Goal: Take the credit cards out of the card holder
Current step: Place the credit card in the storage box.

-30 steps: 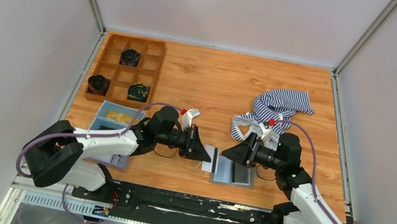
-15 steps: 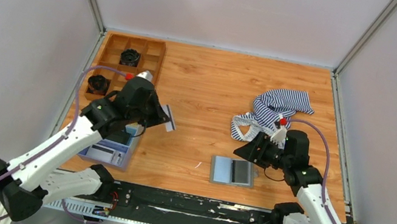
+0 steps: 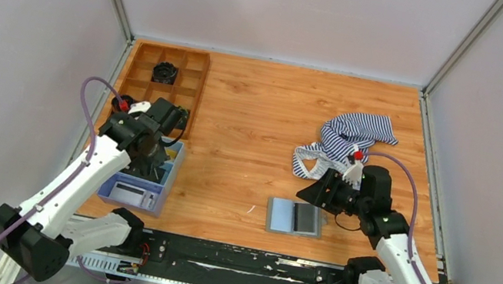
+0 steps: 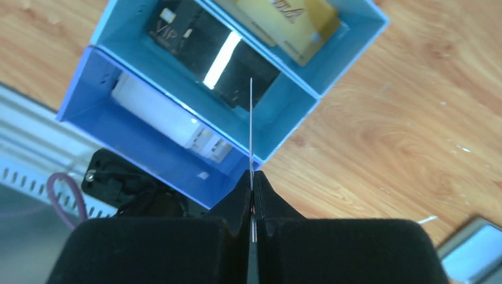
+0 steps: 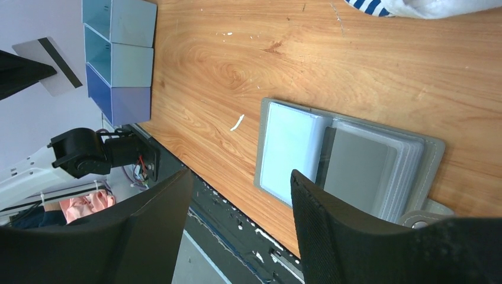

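- The card holder [image 3: 294, 217] lies open on the table [image 3: 261, 112], at the front, right of centre.
- A cloth [image 3: 350, 140] lies behind it.
- A three-compartment tray [image 4: 278, 118] sits front left, with credit cards [image 4: 290, 21] in its compartments.
- A credit card [image 4: 251, 124] stands edge-on over the tray.
- A divided box [image 3: 139, 75] stands behind the tray.

Orange-brown wooden table top [image 3: 270, 106]: visible grain, light satin sheen; grey squarish bifold card holder [image 5: 349, 160]: matt leather-like outside, stitched edge, smooth pale blue-grey lining; blue three-compartment plastic tray [image 4: 290, 115], near left: smooth, slightly glossy; black card [image 4: 189, 41] in it mirror-glossy, gold card [image 4: 296, 18] satin; thin pale credit card with a dark stripe [image 5: 44, 62]: smooth plastic; blue-and-white striped cloth [image 3: 350, 140], far right: soft, crumpled; left gripper [image 4: 252, 180] and right gripper [image 5: 241, 177]: matt black, fine-grained.
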`<state>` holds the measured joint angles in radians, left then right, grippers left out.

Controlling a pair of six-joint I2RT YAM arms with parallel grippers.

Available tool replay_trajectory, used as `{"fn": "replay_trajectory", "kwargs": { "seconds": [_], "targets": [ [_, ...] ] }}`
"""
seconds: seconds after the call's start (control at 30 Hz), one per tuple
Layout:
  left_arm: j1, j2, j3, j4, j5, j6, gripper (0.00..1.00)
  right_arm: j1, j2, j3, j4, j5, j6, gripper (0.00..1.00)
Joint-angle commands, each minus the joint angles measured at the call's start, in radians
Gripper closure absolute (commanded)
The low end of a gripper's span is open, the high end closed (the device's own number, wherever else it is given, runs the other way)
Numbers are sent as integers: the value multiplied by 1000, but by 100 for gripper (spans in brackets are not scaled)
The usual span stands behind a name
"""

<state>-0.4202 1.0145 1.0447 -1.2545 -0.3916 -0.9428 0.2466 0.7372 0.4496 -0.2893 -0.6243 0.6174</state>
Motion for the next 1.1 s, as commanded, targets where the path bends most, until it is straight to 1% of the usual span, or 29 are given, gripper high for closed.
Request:
{"fn": "replay_trajectory", "kwargs": {
  "seconds": [0.0,0.17,0.23,0.33,0.53,0.8,0.97,1.07],
  "targets": [
    [8,60,39,-148,-100,-83,100,-13,3,-15,-18,1,-15,35],
    [8,158,52,-314,-180,-227,100,-13,8,-20,-11,-5,-11,35],
    [8,201,47,-350,-185,-251,100,-13,7,-26,-6,-7,-7,35],
    [9,227,9,-352,-163,-302,100,-13,8,-30,-1,-11,-4,35],
    [15,251,-79,-349,-146,-481,100,-13,6,-41,6,-18,4,35],
    [18,293,-82,-339,-104,-597,100,-13,21,-43,18,-30,0,35],
    [20,267,-71,-335,-95,-653,100,-14,21,-47,22,-35,1,36],
    [20,249,-97,-334,-68,-697,100,-13,19,-52,24,-37,2,36]
  ]
}}
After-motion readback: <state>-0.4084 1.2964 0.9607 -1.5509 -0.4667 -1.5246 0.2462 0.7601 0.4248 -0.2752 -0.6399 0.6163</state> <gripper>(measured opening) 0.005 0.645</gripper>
